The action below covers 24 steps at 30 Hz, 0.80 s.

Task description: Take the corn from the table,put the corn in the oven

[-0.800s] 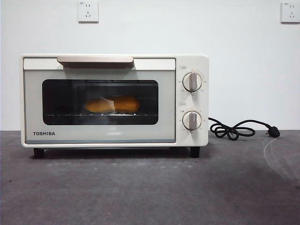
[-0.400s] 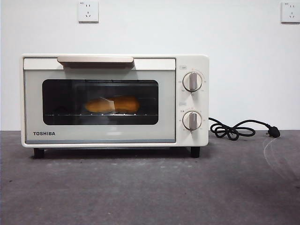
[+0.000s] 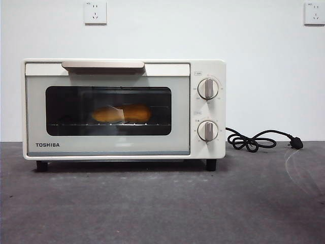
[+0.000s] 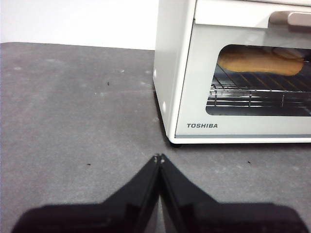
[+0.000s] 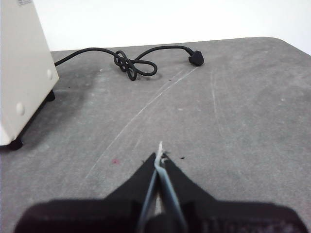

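Observation:
The corn point(image 3: 122, 113) lies on the wire rack inside the cream TOSHIBA oven point(image 3: 124, 147), seen through the dark glass of the closed door. The left wrist view shows the same corn point(image 4: 257, 60) behind the door window. My left gripper point(image 4: 159, 158) is shut and empty, low over the table point(image 3: 162, 203) off the oven's point(image 4: 194, 107) front left corner. Shut and empty too, my right gripper point(image 5: 159, 154) hovers over bare table to the right of the oven point(image 5: 19, 73). Neither arm shows in the front view.
The oven's black cord point(image 3: 254, 140) lies coiled on the table to its right, plug point(image 5: 196, 58) at the far end. A beige bar handle point(image 3: 103, 64) runs along the door's top. Two knobs point(image 3: 208, 109) sit on the right panel. Wall sockets point(image 3: 95, 12) are behind.

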Motion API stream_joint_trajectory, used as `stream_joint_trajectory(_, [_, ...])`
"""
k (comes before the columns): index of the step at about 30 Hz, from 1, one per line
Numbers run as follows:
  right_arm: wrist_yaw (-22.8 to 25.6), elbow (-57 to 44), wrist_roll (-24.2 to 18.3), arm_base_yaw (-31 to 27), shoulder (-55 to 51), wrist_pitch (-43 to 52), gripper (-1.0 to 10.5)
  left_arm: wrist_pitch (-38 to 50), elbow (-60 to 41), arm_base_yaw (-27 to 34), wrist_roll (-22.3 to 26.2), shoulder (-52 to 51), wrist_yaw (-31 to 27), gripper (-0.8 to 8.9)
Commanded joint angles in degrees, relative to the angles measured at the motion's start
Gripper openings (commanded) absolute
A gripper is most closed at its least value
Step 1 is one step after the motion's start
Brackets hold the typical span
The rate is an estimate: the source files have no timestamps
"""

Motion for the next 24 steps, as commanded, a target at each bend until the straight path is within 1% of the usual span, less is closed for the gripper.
stream_joint_trajectory(1, [0.2,-0.6,0.6,0.1,-0.1,0.1,0.0,0.4,-0.5,0.2,0.7,0.0,0.0,-0.04])
stream_joint_trajectory(5, [1.0,-0.6,-0.4,0.1,0.0,0.2,0.0,0.4,-0.5,0.2,0.7,0.0,0.0,-0.04])
stream_joint_trajectory(24, [1.1,-0.6,-0.3,0.1,0.0,0.3,0.0,0.4,-0.5,0.2,0.7,0.0,0.0,-0.04])
